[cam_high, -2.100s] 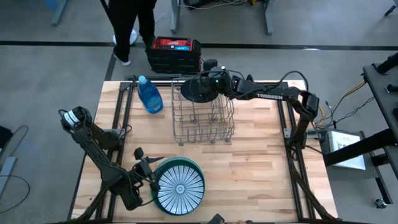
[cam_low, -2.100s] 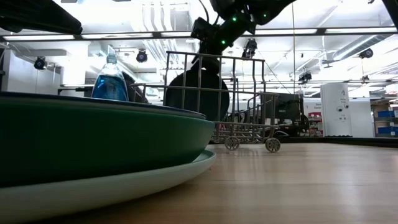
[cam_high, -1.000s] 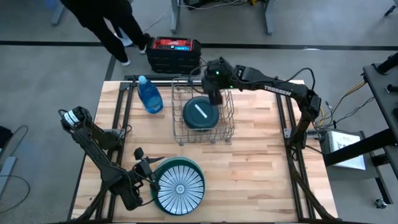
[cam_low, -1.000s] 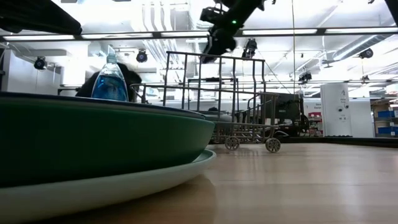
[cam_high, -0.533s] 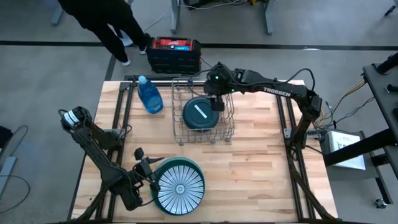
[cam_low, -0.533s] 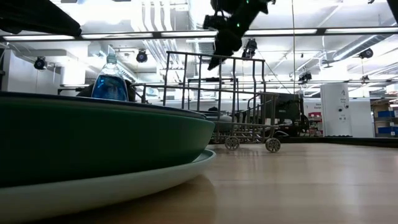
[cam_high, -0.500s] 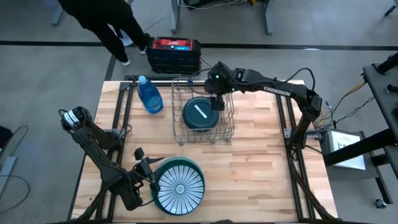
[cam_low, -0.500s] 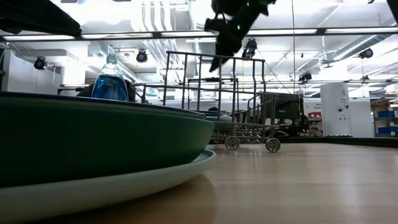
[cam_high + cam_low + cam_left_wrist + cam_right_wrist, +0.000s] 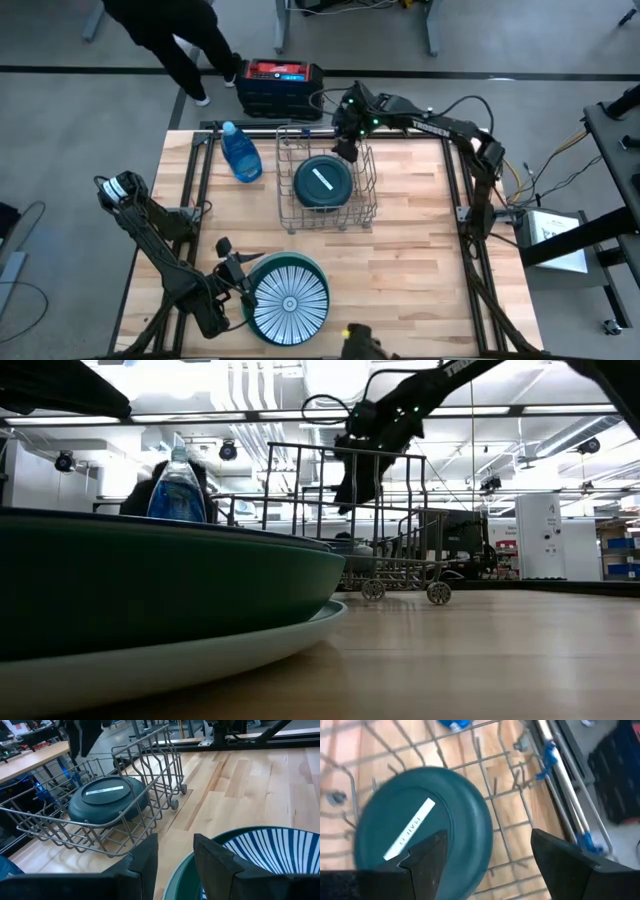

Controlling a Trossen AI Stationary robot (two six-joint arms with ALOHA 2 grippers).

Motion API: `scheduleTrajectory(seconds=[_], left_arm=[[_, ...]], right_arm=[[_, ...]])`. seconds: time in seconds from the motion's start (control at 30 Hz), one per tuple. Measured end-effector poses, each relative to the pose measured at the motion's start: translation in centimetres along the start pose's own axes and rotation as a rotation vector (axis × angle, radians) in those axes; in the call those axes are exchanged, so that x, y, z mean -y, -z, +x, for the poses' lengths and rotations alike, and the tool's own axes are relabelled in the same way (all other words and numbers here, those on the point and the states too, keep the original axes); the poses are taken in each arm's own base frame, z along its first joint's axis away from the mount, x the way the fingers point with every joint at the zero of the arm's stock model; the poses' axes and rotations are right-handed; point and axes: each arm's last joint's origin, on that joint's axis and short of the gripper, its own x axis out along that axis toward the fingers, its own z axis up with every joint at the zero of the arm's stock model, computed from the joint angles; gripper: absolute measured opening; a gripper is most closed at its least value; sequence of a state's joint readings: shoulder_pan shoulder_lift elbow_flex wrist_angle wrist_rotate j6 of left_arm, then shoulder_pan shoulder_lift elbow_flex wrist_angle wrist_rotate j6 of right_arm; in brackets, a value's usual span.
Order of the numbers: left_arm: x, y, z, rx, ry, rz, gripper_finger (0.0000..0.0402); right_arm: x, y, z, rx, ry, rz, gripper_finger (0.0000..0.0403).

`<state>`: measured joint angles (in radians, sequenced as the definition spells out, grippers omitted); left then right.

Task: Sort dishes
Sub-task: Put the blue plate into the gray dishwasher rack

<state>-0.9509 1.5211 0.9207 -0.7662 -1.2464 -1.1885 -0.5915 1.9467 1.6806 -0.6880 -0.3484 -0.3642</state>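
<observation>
High view shows my right gripper (image 9: 348, 150) open and empty above the wire rack (image 9: 326, 189), teal plate (image 9: 323, 184) lying inside; striped plate (image 9: 289, 299) on the green plate (image 9: 318, 268) still awaits my idle, open left gripper (image 9: 230, 262)

Even overhead light, soft shadows on the pale wooden table (image 9: 400, 240). Low view: ceiling strip lights blow out, silhouetting the grey wire rack (image 9: 350, 520); the near dark green plate (image 9: 150, 590) is out of focus. Right wrist view motion-blurred.
</observation>
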Motion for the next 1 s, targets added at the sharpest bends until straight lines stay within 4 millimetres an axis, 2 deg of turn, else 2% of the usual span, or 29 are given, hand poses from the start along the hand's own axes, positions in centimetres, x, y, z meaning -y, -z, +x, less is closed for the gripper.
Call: scheduleTrajectory(seconds=[0.1, 0.23, 0.6, 0.83, 1.0], left_arm=[[0.0, 0.0, 0.0, 0.000, 0.000, 0.000, 0.0115], [0.0, 0.0, 0.0, 0.000, 0.000, 0.002, 0.0115], [-0.1, 0.0, 0.0, 0.000, -0.003, 0.013, 0.0115], [-0.1, 0.0, 0.0, 0.000, -0.003, 0.013, 0.0115], [-0.1, 0.0, 0.0, 0.000, -0.003, 0.013, 0.0115]], right_arm=[[0.1, -0.3, 1.5, -0.020, -0.016, -0.093, 0.0279], [0.4, -0.8, 3.0, -0.032, -0.024, -0.121, 0.0277], [1.8, -1.1, 6.6, -0.226, -0.114, -0.049, 0.0291], [2.5, -1.2, 7.7, -0.289, -0.146, -0.021, 0.0292], [2.5, -1.4, 7.7, -0.264, -0.243, -0.009, 0.0297]])
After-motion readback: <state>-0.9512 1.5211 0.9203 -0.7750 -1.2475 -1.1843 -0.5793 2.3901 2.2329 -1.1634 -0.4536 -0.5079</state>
